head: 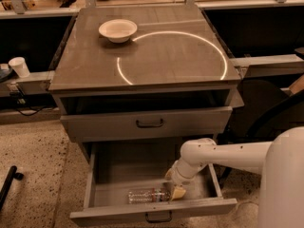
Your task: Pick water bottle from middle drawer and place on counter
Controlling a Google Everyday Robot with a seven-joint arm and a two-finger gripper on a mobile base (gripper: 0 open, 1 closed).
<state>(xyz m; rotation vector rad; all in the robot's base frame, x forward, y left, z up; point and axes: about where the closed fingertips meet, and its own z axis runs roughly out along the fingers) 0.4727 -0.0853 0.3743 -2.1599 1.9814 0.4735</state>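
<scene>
The water bottle [148, 195] lies on its side at the front of the open middle drawer [123, 167], clear with a faint reddish band. My gripper [175, 192] hangs at the end of the white arm [223, 155], down inside the drawer at the bottle's right end, its tan fingertips [178, 193] beside or touching the bottle's cap end. The counter [161, 49] above is grey-brown with a bright ring of light across it.
A white bowl [118, 30] sits on the counter's back left. The taller-fronted drawer [147, 123] above is slightly pulled out. A white cup [19, 66] stands on a ledge at the left. My white body [284, 184] fills the lower right.
</scene>
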